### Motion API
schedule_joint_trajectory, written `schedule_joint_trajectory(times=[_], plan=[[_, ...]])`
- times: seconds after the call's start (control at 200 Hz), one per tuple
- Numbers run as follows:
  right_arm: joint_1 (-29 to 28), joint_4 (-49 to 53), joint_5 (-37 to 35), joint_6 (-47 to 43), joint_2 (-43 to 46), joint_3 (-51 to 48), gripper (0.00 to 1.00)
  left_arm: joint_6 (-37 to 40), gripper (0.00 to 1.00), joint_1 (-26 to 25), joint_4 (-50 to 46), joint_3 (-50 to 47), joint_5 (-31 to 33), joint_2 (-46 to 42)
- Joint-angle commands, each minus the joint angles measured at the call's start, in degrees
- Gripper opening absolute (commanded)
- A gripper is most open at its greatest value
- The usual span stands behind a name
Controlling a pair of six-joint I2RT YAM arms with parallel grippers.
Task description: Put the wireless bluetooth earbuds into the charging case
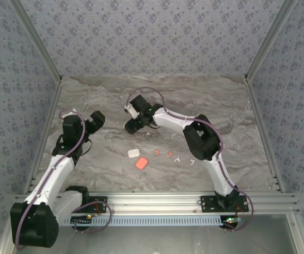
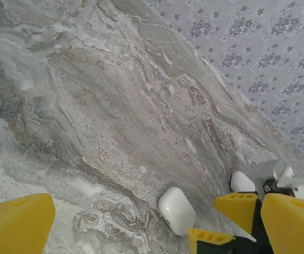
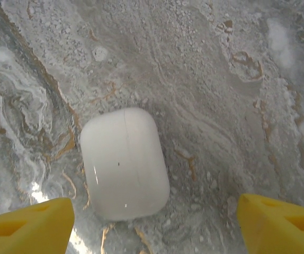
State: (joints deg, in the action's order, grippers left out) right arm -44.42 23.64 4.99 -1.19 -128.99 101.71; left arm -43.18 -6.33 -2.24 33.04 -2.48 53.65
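Note:
In the right wrist view a closed white charging case (image 3: pixel 124 163) lies flat on the marble, just ahead of my right gripper (image 3: pixel 153 226). Its yellow fingertips (image 3: pixel 27 225) stand open on either side, touching nothing. The left wrist view has the same case (image 2: pixel 177 210) beside the right gripper's yellow fingers (image 2: pixel 238 205), and a second white case (image 2: pixel 242 181) behind them. My left gripper (image 2: pixel 153 233) hangs open over bare marble. From above, the right gripper (image 1: pixel 132 127) is at mid-table and the left gripper (image 1: pixel 97 119) at its left. Two orange-red earbuds (image 1: pixel 157 152) and two white earbuds (image 1: pixel 177 159) lie loose nearer the front.
Another white case (image 1: pixel 133 153) and an orange-red case (image 1: pixel 141 163) lie in front of the right gripper. Patterned walls and metal rails (image 1: pixel 258 58) close in the marble table (image 1: pixel 104 95) on three sides.

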Motion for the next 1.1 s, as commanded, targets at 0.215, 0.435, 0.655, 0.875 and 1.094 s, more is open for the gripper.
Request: schedule_joint_trajectory(times=[0.215,0.435,0.655,0.875,1.094], plan=[[-2.72,4.51,-2.33,-4.65,-5.75,6.31,0.81,0.31,0.99,0.38,-1.81,0.24,0.72,-1.35],[-3.47,7.35,-5.24,-4.87,-9.01,10.14,0.81,0.46,0.99,0.43,-1.98,0.27,0.71,-1.78],[-3.80,8.00,-7.05,-5.48,-8.96,9.91,0.72,0.65,0.99,0.41,-2.59,0.10,1.04,-2.82],[-3.75,6.85,-7.19,-7.36,-6.14,6.68,0.54,0.96,0.99,0.40,-3.12,-0.10,1.41,-3.81],[-3.28,1.05,-5.81,-9.43,1.55,-1.19,0.41,1.24,0.99,0.43,-3.33,0.00,0.37,-4.33]])
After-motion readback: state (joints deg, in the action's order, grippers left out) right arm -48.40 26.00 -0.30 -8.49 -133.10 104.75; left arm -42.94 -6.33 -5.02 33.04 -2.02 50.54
